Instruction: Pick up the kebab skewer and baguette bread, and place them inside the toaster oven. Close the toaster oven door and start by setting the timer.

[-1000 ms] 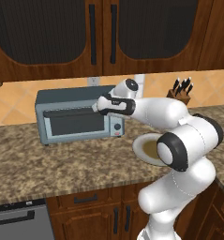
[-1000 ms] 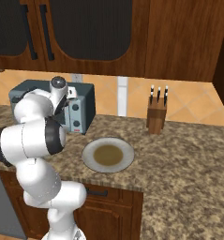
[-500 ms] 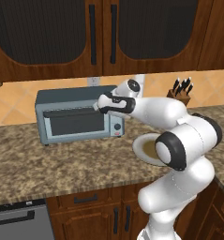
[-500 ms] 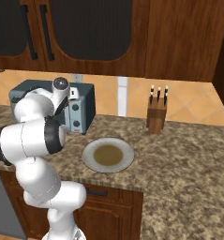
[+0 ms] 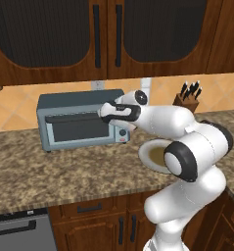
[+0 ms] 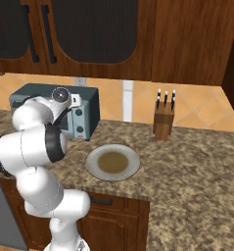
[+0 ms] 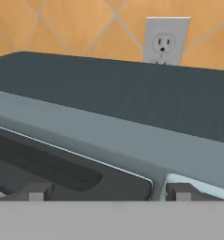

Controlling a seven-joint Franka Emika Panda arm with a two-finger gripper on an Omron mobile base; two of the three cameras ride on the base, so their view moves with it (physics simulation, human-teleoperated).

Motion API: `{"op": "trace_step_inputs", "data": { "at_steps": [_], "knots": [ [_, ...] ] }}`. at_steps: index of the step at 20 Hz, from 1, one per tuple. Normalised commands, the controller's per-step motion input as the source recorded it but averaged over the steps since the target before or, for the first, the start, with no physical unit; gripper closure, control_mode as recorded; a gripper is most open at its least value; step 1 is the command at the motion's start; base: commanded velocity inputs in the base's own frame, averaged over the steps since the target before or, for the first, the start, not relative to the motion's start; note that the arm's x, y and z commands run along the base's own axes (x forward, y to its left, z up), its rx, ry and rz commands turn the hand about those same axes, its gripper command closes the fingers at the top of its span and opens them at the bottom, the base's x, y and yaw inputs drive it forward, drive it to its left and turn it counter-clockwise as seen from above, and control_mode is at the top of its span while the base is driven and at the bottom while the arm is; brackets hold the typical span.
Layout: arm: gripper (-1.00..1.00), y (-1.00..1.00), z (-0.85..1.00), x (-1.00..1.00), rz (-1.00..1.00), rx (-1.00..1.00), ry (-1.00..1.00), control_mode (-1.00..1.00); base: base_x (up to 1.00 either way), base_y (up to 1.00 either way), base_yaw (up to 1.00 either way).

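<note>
Fingers (image 7: pixel 38 191) spread at the toaster oven door's (image 5: pixel 80 128) top corner, likely to miss the timer knob (image 5: pixel 122 133) below.

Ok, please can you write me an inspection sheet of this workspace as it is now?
Surface: speckled brown granite counter.
Job's things: toaster oven against the backsplash; toaster oven door shut. Kebab skewer and baguette bread: nothing seen.
Clutter: plate with a brown centre; knife block to its right.
Grippers: gripper open, holding nothing, at the door's upper right corner beside the knobs.
Cables: nothing seen.
Surroundings: dark wood cabinets above, wall outlet behind the oven.
</note>
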Motion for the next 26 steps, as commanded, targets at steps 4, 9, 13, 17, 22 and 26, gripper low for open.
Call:
{"op": "trace_step_inputs", "data": {
  "at_steps": [4, 9, 13, 17, 22, 26],
  "knots": [
    [-1.00, -0.01, 0.43, -0.22, -0.10, 0.00, -0.07, -1.00, 0.00, 0.00, 0.00],
    [-1.00, -0.03, 0.56, -0.37, -0.13, 0.01, -0.08, -1.00, 0.00, 0.00, 0.00],
    [-1.00, -0.07, 0.42, -0.55, -0.15, 0.00, -0.05, -1.00, 0.00, 0.00, 0.00],
    [-1.00, -0.39, 0.10, -0.62, -0.23, 0.01, -0.01, -1.00, 0.00, 0.00, 0.00],
    [-1.00, -0.42, -0.05, -0.28, -0.21, 0.00, -0.01, -1.00, 0.00, 0.00, 0.00],
    [-1.00, 0.00, 0.00, 0.02, -0.01, 0.00, -0.04, -1.00, 0.00, 0.00, 0.00]
  ]
}}
